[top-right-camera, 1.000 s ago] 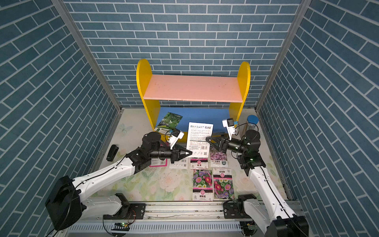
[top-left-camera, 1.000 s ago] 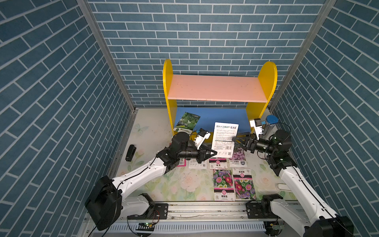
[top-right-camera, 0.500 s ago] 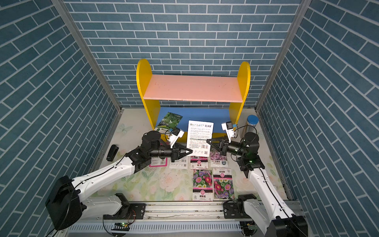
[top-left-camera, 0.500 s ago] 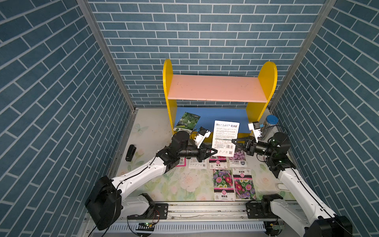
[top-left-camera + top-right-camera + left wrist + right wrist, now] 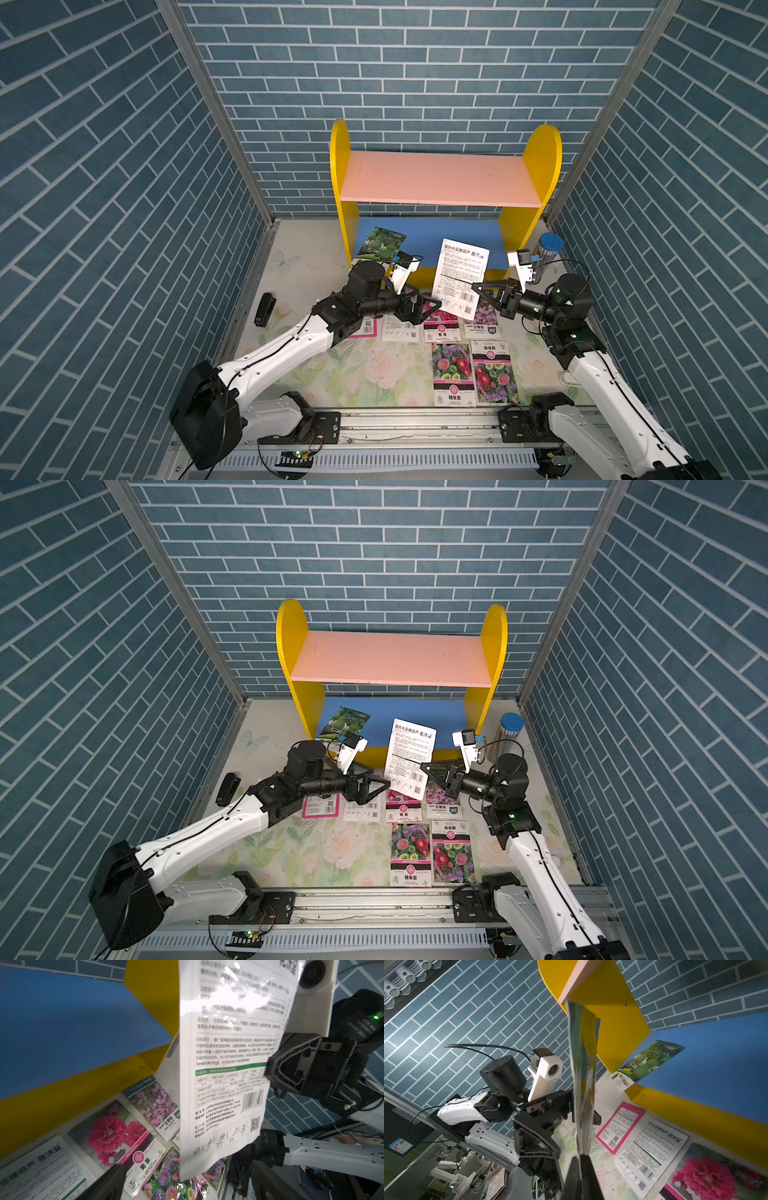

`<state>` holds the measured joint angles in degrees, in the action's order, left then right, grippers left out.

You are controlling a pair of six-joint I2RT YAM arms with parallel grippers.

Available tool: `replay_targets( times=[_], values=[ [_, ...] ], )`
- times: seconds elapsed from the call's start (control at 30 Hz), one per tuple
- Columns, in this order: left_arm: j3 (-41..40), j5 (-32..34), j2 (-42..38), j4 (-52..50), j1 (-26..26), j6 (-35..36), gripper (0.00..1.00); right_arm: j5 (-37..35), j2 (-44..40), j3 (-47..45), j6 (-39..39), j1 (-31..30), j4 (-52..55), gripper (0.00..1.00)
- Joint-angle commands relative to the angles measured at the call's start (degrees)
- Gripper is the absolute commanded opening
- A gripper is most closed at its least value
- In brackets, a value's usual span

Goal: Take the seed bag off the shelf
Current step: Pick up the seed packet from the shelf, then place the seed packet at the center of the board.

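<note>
1. In both top views the right gripper (image 5: 476,286) (image 5: 424,766) is pinching the near edge of the white seed bag (image 5: 459,274) (image 5: 409,754). It holds the bag upright in the air, just in front of the shelf (image 5: 436,183) and clear of its blue lower board (image 5: 415,237). The left gripper (image 5: 430,309) sits by the bag's lower corner with its jaws spread. A green seed bag (image 5: 380,245) lies on the left end of that board. Flower packets (image 5: 453,365) lie flat on the table (image 5: 299,266).
2. From the left wrist, the white bag's printed back (image 5: 228,1064) hangs in front. The right gripper (image 5: 268,1071) is pressed together on its edge, beside the green band. Both left fingers show, spread apart.
3. From the right wrist the white bag (image 5: 583,1084) is edge-on, clamped between the closed right fingertips (image 5: 576,1167). The left gripper (image 5: 578,1136) stands with one jaw on either side of the bag; I cannot tell whether they touch it. The green bag (image 5: 648,1059) overhangs the board's front edge.
</note>
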<state>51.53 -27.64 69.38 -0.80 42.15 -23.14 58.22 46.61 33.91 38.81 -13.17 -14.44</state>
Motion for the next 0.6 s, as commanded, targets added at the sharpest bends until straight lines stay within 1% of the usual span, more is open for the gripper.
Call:
replay_targets(
  times=[0.0, 0.13, 0.23, 0.3, 0.43, 0.57],
  values=[
    [1.5, 7.6, -4.2, -8.3, -0.6, 2.0, 1.0, -5.9, -2.4, -1.9, 0.7, -2.7, 5.1, 0.0],
    [2.7, 10.5, -8.5, -16.9, -0.7, 4.2, 1.0, -11.7, -3.5, -4.2, 0.9, -9.0, 8.5, 0.0],
    [3.4, 12.6, -11.6, -23.3, -0.7, 4.9, 1.0, -14.9, -4.0, -6.6, 2.7, -13.0, 8.2, 0.0],
    [3.6, 12.6, -13.4, -26.7, -0.6, 4.9, 1.0, -16.8, -4.4, -8.7, 4.5, -15.4, 6.5, 0.0],
    [3.5, 12.0, -17.1, -31.6, -0.6, 4.0, 1.0, -21.6, -4.3, -12.3, 7.6, -21.5, 3.2, 0.0],
    [3.6, 14.0, -20.5, -33.6, -0.7, 3.5, 1.0, -26.6, -2.0, -13.9, 9.3, -27.8, 0.4, 0.0]
  ],
)
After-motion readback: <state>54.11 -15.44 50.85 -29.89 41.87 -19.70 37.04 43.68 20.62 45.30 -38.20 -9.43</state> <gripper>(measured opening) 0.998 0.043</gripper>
